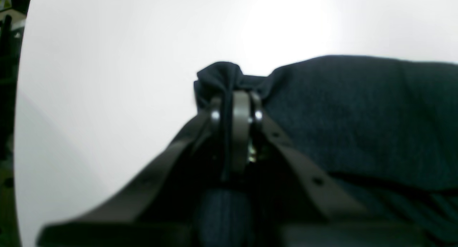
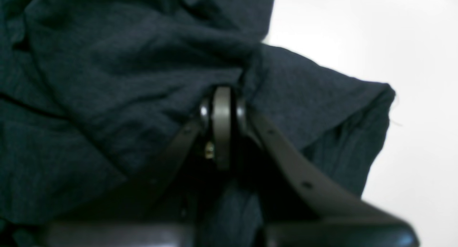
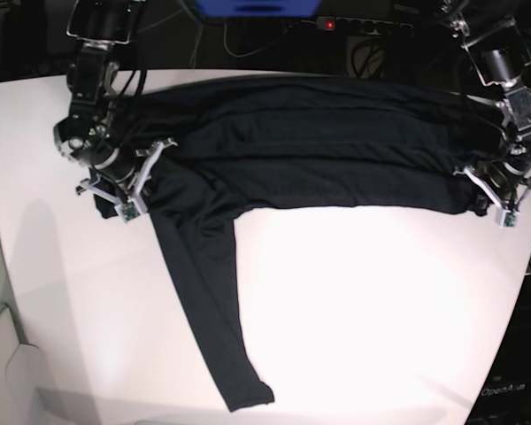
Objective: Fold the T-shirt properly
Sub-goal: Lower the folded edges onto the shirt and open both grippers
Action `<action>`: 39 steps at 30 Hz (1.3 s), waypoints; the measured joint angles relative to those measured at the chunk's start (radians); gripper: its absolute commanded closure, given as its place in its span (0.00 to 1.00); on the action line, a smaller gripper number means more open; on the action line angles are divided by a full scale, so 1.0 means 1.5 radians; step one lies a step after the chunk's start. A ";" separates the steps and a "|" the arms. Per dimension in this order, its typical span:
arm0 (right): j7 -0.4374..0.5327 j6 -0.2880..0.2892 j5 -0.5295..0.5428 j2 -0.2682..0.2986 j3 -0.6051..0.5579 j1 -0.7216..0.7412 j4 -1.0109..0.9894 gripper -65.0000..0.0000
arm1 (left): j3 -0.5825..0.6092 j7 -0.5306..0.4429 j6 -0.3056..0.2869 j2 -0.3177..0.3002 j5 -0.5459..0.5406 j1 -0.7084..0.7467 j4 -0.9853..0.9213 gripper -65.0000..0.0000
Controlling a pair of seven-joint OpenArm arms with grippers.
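Dark shirt [image 3: 319,146] lies spread across the far half of the white table [image 3: 354,301], folded lengthwise into a long band running side to side. One long sleeve [image 3: 208,301] trails from the band toward the near edge, cuff near the table's front.

Left gripper [image 1: 236,96] sits at the band's end on the base view's right. Jaws pressed together, a bunched tuft of shirt fabric pinched between the tips and poking up above them.

Right gripper [image 2: 222,96] sits at the opposite end of the band. Jaws closed tight, tips buried in a fold of the shirt, cloth puckering around them; a corner of the fabric sticks out over bare table beside it.
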 measured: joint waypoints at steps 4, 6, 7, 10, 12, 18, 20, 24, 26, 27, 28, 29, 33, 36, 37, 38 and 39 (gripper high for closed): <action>-0.007 0.000 -0.003 0.019 0.000 0.025 -0.021 1.00 | 0.000 -0.032 0.002 -0.002 -0.008 -0.027 -0.049 1.00; -0.002 0.000 0.001 0.028 0.005 0.038 -0.041 1.00 | 0.000 -0.042 0.002 -0.002 -0.008 -0.034 -0.063 1.00; 0.004 0.000 0.004 0.033 0.010 0.045 -0.054 1.00 | 0.000 -0.049 0.002 -0.002 -0.009 -0.038 -0.069 1.00; 0.010 0.001 0.013 0.043 0.033 0.070 -0.092 1.00 | 0.000 -0.049 0.002 -0.001 -0.010 -0.045 -0.076 1.00; 0.014 0.002 0.017 0.053 0.043 0.086 -0.113 1.00 | 0.000 -0.049 0.000 -0.001 -0.010 -0.046 -0.076 1.00; 0.027 0.003 0.023 0.068 0.058 0.114 -0.160 1.00 | 0.000 -0.023 -0.001 0.007 -0.001 -0.080 -0.092 1.00; 0.028 0.003 0.026 0.071 0.058 0.115 -0.163 1.00 | 0.000 -0.019 -0.003 0.008 0.000 -0.084 -0.092 1.00; 0.028 0.003 0.025 0.072 0.058 0.114 -0.160 1.00 | 0.001 -0.010 -0.003 0.010 0.007 -0.093 -0.093 1.00; 0.017 0.003 0.018 0.071 0.058 0.109 -0.143 1.00 | 0.001 -0.010 -0.006 0.010 0.007 -0.093 -0.092 1.00; 0.007 0.003 0.013 0.071 0.058 0.108 -0.134 1.00 | 0.001 -0.010 -0.006 0.010 0.007 -0.093 -0.092 1.00; 0.001 0.004 0.010 0.072 0.058 0.106 -0.126 1.00 | 0.001 -0.010 -0.005 0.010 0.007 -0.093 -0.092 1.00; -0.003 0.005 0.005 0.072 0.058 0.101 -0.117 1.00 | 0.001 -0.010 -0.006 0.010 0.007 -0.093 -0.092 1.00; -0.027 0.005 -0.008 0.072 0.055 0.083 -0.078 1.00 | 0.001 0.001 -0.008 0.013 0.013 -0.104 -0.092 1.00; -0.033 0.005 -0.010 0.071 0.055 0.082 -0.070 1.00 | 0.002 0.012 -0.010 0.016 0.013 -0.102 -0.076 1.00; -0.033 0.005 -0.011 0.072 0.055 0.082 -0.070 1.00 | 0.004 0.024 -0.010 0.019 0.020 -0.102 -0.067 1.00; -0.033 0.005 -0.012 0.072 0.055 0.082 -0.070 1.00 | 0.005 0.035 -0.010 0.020 0.024 -0.102 -0.057 1.00; -0.033 0.005 -0.012 0.072 0.055 0.082 -0.070 1.00 | 0.005 0.038 -0.010 0.023 0.026 -0.099 -0.050 1.00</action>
